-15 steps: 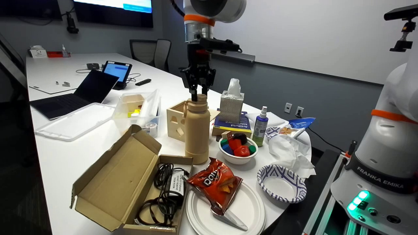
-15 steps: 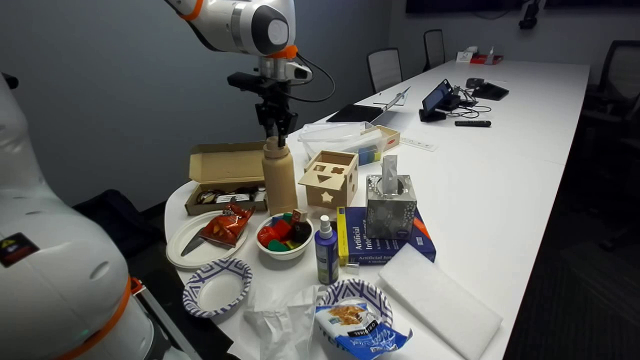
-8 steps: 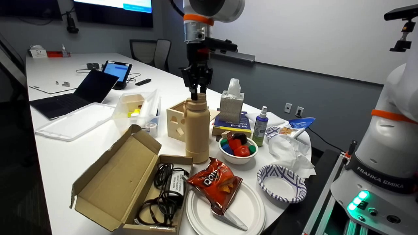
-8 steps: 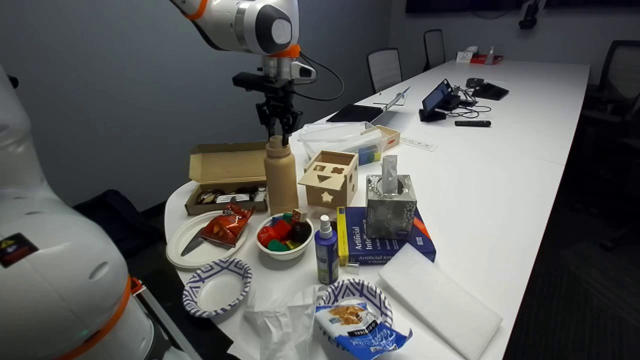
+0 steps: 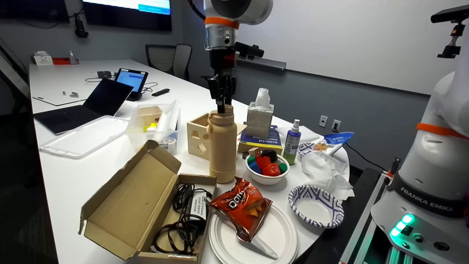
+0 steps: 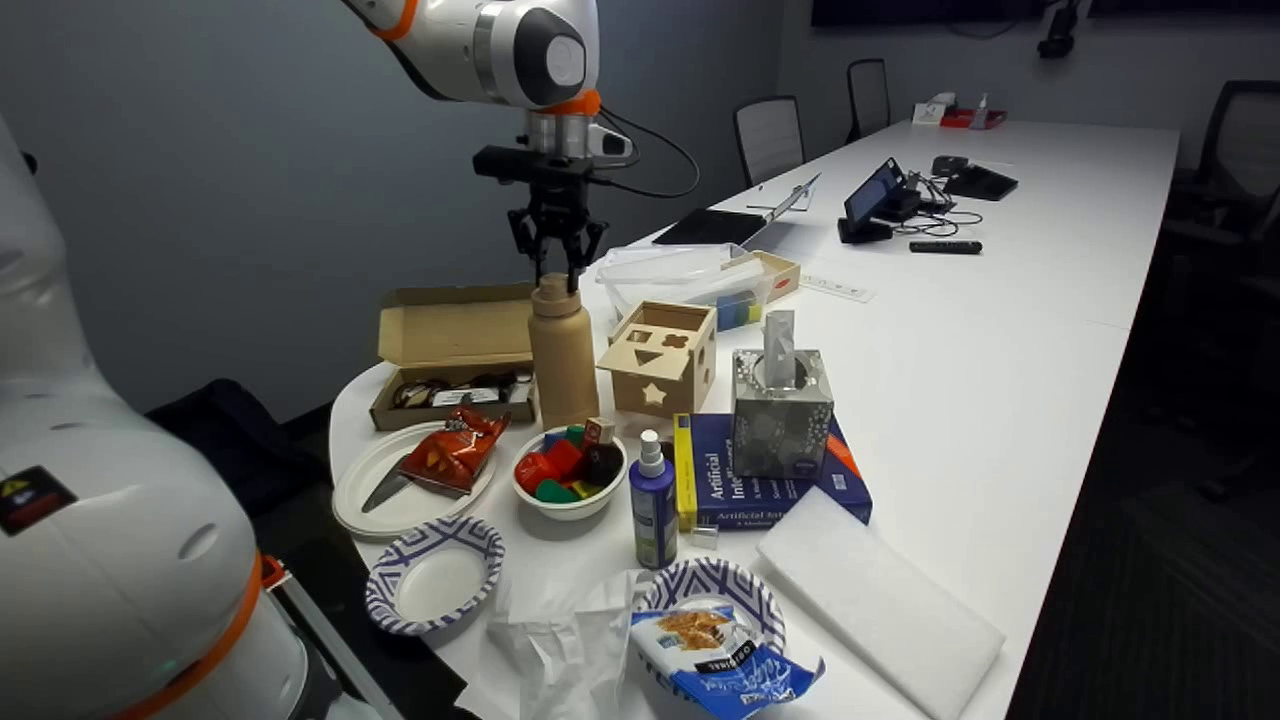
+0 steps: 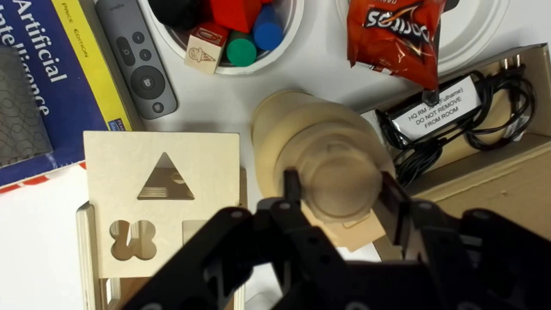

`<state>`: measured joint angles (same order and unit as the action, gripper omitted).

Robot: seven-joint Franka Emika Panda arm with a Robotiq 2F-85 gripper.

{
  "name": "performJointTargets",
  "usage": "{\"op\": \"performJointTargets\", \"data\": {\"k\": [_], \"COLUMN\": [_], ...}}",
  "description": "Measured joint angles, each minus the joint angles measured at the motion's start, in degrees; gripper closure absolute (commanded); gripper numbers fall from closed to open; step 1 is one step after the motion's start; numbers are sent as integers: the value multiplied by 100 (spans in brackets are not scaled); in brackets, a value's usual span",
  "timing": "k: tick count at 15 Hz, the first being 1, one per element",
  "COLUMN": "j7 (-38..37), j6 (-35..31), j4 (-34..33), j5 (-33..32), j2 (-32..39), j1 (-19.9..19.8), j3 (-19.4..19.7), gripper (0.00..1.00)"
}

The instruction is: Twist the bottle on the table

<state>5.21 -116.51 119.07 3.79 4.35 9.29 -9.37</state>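
The tall tan bottle [image 5: 223,154] stands upright on the white table [image 5: 73,176]. It also shows in an exterior view [image 6: 564,365] and from above in the wrist view [image 7: 275,125]. My gripper [image 5: 225,104] points straight down over the bottle. In the wrist view the fingers [image 7: 338,178] stand on opposite sides of the round cap and appear to press on it. The cap is slightly blurred there. In an exterior view the fingertips [image 6: 556,280] sit at the cap. The bottle's base appears to rest on the table.
Close round the bottle are an open cardboard box [image 5: 124,198] with cables, a wooden shape box [image 6: 655,360], a bowl of blocks [image 6: 570,508] and a red chip bag [image 5: 243,205] on plates. A spray bottle [image 6: 653,505] and a tissue box [image 6: 782,420] on a book stand farther off.
My wrist has turned about its vertical axis, with the fingers staying at the cap. The bottle has shifted very slightly along with the gripper and stays upright.
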Motion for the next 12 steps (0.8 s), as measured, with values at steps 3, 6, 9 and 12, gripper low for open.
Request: {"op": "performJointTargets", "data": {"k": [3, 6, 9, 12], "j7": [370, 795, 1281, 1787], "j6": [79, 200, 307, 433], "j4": [-54, -179, -330, -476], "j5": [-75, -181, -281, -353], "j2": [36, 120, 224, 323], "j1": [0, 1, 1, 0], "j3": [-2, -8, -18, -20], "gripper": [79, 79, 79, 79]}}
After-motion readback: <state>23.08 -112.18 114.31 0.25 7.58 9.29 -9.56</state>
